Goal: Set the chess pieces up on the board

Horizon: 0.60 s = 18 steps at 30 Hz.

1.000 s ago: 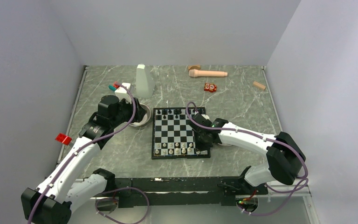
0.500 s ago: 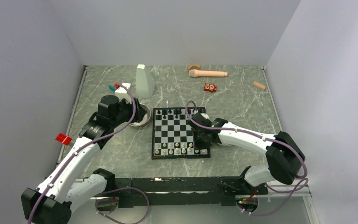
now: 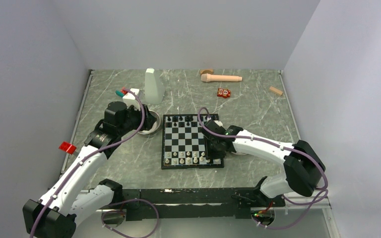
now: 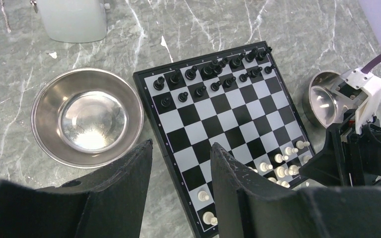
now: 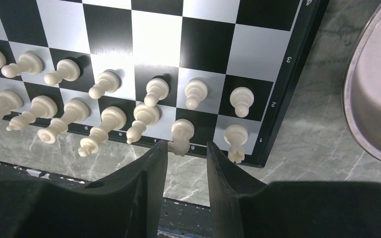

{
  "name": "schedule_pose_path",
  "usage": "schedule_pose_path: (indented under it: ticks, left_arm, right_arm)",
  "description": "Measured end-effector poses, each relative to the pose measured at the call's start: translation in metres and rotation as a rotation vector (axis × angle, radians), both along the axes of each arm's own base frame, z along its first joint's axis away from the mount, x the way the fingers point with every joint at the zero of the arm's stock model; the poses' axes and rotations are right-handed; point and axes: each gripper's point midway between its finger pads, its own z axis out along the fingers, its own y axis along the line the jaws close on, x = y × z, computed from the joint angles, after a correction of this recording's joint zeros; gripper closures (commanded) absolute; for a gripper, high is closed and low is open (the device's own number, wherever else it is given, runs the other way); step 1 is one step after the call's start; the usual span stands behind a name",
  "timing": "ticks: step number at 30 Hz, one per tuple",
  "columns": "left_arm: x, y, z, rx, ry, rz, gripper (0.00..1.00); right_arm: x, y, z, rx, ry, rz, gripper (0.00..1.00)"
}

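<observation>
From above, the board (image 3: 186,141) lay between my 2 arms. My left gripper (image 3: 146,123) hung over a steel bowl (image 3: 154,130), and my right gripper (image 3: 212,149) hung over the board's near right corner.

My left wrist view showed its fingers parted with nothing between them. Black pieces (image 4: 213,74) stood at the board's far end and white pieces (image 4: 283,166) at the near end.

My right wrist view showed the jaws narrowly apart, with the head of 1 white piece (image 5: 182,131) on the near row between the tips (whether they touched it, I could not tell). The pieces looked light, hard, smooth and easily tipped. I judged the slim waist under the head the best hold.
</observation>
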Motion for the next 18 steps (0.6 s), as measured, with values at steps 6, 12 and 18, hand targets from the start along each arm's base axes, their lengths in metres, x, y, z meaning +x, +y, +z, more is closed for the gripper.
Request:
schedule_pose_path:
  ticks: [6,12,18]
  left_arm:
    - [0.001,-0.002,0.000,-0.007,0.002,-0.001,0.48]
    - [0.002,-0.002,0.000,-0.008,0.001,-0.001,0.48]
    - [0.002,-0.003,-0.001,-0.012,0.008,-0.003,0.48]
  right_arm:
    - [0.002,0.000,0.009,0.004,-0.011,-0.002,0.61]
    - [0.001,-0.001,0.011,-0.003,-0.011,-0.003,0.62]
    - [0.001,-0.001,0.011,-0.002,-0.010,-0.002,0.62]
